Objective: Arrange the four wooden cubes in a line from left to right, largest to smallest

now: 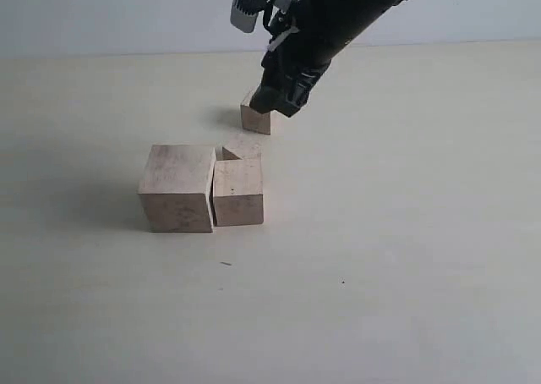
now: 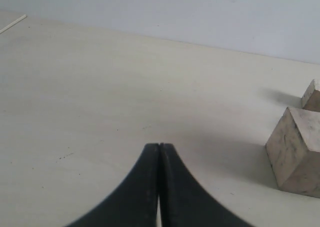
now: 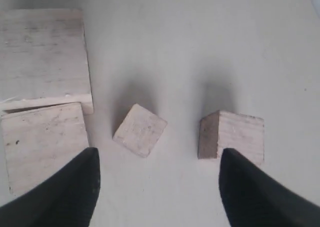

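Showing no legible text, label, brand, number or sign in any view. Presenting only bare wood grain on the largest cube [image 1: 177, 189], the second cube [image 1: 238, 191] just right of it, the small cube [image 1: 243, 150] behind its right corner, and the far cube [image 1: 256, 119] well behind it.

On the surface [image 1: 406, 257], the largest cube [image 1: 177, 188] stands at the left. The second cube [image 1: 238, 191] sits close against its right side, their fronts nearly level. Just behind the second cube, with a small gap, lies a small cube [image 1: 242, 150] turned askew. Farther back and slightly right stands the far cube [image 1: 254, 120], apart from the group, directly beneath the right pincer [image 1: 275, 105].
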`<state>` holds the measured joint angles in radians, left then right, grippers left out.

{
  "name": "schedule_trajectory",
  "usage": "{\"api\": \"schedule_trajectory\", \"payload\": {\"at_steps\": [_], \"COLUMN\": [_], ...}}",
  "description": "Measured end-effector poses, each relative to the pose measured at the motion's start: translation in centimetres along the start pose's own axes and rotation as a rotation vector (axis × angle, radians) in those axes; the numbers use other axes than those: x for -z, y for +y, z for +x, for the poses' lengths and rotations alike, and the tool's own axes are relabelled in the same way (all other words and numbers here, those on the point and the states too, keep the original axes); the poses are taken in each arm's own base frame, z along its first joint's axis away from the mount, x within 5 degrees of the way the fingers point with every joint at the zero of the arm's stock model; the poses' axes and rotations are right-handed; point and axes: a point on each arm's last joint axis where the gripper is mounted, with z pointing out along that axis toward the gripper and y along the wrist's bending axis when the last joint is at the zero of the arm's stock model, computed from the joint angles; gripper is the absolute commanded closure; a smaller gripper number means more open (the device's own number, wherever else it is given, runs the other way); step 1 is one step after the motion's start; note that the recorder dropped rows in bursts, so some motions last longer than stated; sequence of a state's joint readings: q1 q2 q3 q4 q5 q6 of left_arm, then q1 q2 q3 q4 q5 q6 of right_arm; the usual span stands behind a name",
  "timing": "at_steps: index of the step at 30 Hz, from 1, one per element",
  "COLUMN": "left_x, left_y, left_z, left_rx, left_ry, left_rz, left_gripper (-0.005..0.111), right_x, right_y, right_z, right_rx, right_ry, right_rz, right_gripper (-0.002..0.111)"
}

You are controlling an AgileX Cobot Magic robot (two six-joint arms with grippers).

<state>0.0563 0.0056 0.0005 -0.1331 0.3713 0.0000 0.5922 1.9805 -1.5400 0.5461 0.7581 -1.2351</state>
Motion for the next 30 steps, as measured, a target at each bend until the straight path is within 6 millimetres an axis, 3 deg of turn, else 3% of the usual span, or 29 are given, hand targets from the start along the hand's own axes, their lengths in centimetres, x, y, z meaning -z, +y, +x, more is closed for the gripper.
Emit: {"api": "schedule_trajectory", "payload": {"at_steps": [4,12,16,22,30], "left_x": [0.0,0.0,0.0,0.0,0.0], "left_y": [0.0,0.0,0.0,0.0,0.0], "left_z": [0.0,0.0,0.0,0.0,0.0], "left_rx": [0.000,0.000,0.000,0.000,0.000], "left_ry": [0.000,0.000,0.000,0.000,0.000], "left_rz": [0.000,0.000,0.000,0.000,0.000], "left_gripper": [0.107,0.107,0.107,0.107,0.107], "right_x": [-0.4,-4.8,-6.0,-7.2,-8.1], "right_y": [0.0,0.9,1.4,1.8,3.7], "right_z": [1.1,4.5,5.2,5.5,3.9], "right_rx": [-0.046,-0.248,-0.285,-0.326,-0.271], "right_ry": [0.105,0.280,0.302,0.294,0.298], "right_rz": [-0.005,-0.143,-0.192,-0.228,-0.256], "right_gripper": [0.057,0.057,0.057,0.057,0.057]}}
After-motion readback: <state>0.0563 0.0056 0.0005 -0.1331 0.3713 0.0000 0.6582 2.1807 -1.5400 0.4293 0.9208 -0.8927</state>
